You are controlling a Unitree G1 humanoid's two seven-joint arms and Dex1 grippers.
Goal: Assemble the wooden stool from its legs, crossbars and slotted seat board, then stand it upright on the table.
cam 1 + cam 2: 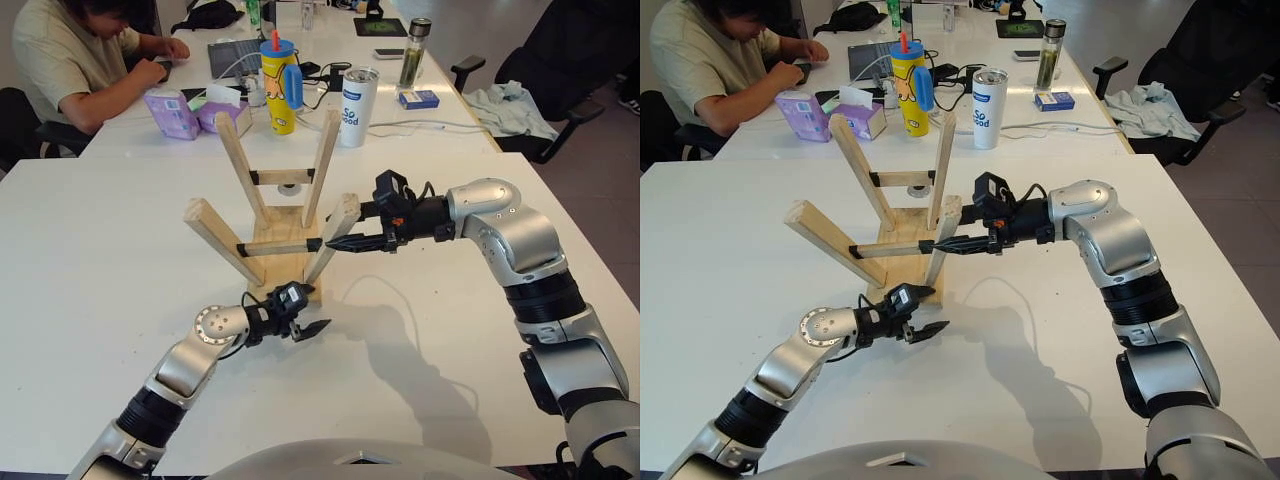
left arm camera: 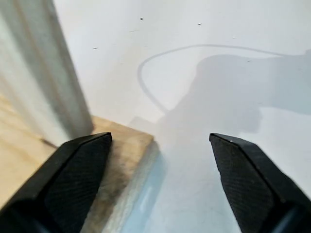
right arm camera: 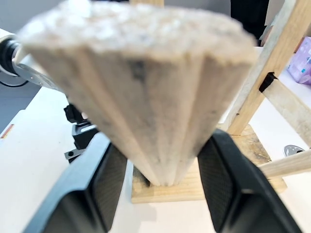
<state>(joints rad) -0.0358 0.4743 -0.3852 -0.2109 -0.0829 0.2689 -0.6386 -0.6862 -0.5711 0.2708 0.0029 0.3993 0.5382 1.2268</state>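
White table holds the wooden stool (image 1: 272, 240) upside down at centre, slotted seat board (image 1: 285, 265) flat, legs up. Right gripper (image 1: 345, 242) is clenched on the leg (image 1: 340, 218) at the stool's 3 o'clock. Left gripper (image 1: 312, 310), released wide, sits at the board's 6 o'clock corner.

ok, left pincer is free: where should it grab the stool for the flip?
Probably the near-left leg, mid-length, from the robot's left. The stool sits inverted, seat board flat on the table, so no edge to pinch; legs splay up, and the right pincer clamps the near-right leg. Left pincer is open.
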